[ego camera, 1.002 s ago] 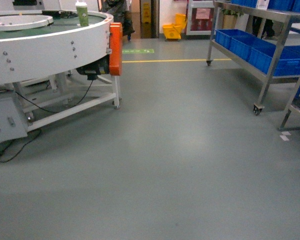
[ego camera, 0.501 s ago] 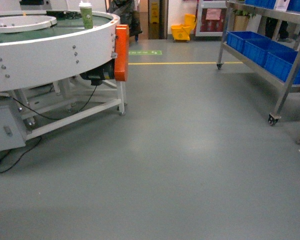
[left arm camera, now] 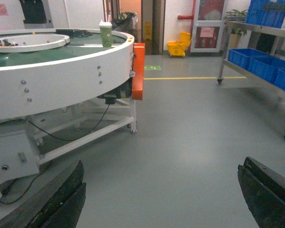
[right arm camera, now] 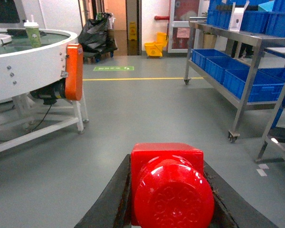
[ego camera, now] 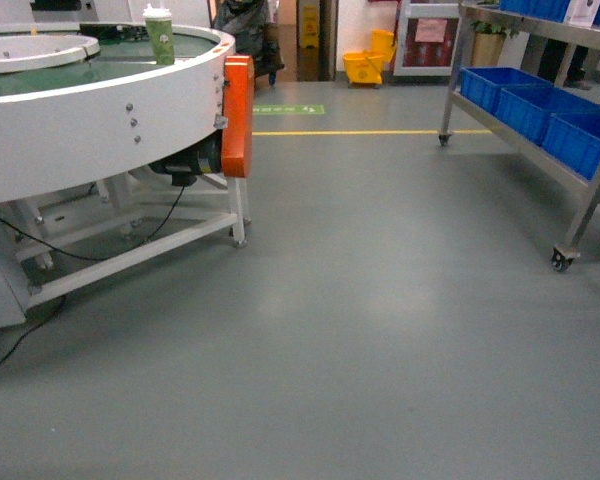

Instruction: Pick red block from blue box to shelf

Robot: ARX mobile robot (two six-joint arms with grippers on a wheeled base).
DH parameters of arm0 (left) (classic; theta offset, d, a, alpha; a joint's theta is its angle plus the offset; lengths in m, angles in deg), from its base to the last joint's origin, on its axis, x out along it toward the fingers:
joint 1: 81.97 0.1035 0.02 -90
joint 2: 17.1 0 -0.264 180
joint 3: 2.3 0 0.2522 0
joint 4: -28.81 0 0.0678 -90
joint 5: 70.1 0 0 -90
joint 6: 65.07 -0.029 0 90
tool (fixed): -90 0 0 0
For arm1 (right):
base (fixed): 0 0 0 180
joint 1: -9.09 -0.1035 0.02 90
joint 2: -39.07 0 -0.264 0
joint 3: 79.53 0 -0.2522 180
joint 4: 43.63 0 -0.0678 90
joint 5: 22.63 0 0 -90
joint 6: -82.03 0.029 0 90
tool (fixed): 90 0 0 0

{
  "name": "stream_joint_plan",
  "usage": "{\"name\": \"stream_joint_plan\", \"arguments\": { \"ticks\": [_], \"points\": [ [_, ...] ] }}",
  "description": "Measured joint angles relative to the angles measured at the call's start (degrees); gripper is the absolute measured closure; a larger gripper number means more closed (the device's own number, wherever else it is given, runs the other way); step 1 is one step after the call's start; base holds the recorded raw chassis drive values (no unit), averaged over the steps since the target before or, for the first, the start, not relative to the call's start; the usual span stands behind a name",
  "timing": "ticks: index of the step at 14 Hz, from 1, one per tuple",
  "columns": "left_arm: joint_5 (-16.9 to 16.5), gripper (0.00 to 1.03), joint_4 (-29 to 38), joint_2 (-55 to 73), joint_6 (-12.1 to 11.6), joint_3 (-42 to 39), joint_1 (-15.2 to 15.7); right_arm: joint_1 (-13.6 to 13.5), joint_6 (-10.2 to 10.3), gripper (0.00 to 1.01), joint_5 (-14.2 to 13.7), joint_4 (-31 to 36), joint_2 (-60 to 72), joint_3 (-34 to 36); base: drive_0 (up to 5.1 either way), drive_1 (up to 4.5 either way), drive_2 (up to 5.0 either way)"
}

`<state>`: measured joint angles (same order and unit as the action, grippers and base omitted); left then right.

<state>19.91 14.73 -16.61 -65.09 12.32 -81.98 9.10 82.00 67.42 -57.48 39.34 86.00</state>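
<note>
Right wrist view: I see the red block (right arm camera: 168,187) clamped between the two dark fingers of the right gripper (right arm camera: 167,199), its round stud turned toward the lens, a faint embossed pattern on the stud too blurred to read. Ahead and to the right of that pincer stands the shelf (right arm camera: 249,61), its steel posts on casters, dark blue crates (right arm camera: 237,71) lined along its lower tier and more on top beside a small white card whose print I cannot make out. Well ahead and to the left sits a white round conveyor table (right arm camera: 23,66) with an orange guard (right arm camera: 74,72) on its edge and a green paper cup (right arm camera: 32,34) on top; the cup's logo is illegible. Far ahead, a green floor sign (right arm camera: 113,68) and a yellow line (right arm camera: 133,79) mark the grey floor, with a yellow mop bucket (right arm camera: 156,48) and a black bag (right arm camera: 97,39) near the doorway; no lettering resolves.

From the left wrist camera, the left gripper (left arm camera: 166,199) hangs over bare floor with its fingers spread wide and nothing between them. The head camera shows neither pincer.
</note>
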Motion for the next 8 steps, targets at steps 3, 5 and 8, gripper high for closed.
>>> {"name": "stream_joint_plan", "arguments": {
  "ticks": [3, 5, 8],
  "points": [
    [0.04, 0.05, -0.04, 0.0, 0.0, 0.0, 0.0, 0.0, 0.0, 0.73, -0.02, -0.24, 0.0, 0.0, 0.1, 4.38, -4.3],
    [0.04, 0.05, 0.09, 0.0, 0.0, 0.0, 0.0, 0.0, 0.0, 0.73, -0.02, -0.26, 0.0, 0.0, 0.2, 4.5, -4.1],
    [0.04, 0.05, -0.02, 0.0, -0.02, 0.0, 0.0, 0.0, 0.0, 0.73, -0.02, -0.22, 0.0, 0.0, 0.1, 4.47, -4.2]
  ]
}}
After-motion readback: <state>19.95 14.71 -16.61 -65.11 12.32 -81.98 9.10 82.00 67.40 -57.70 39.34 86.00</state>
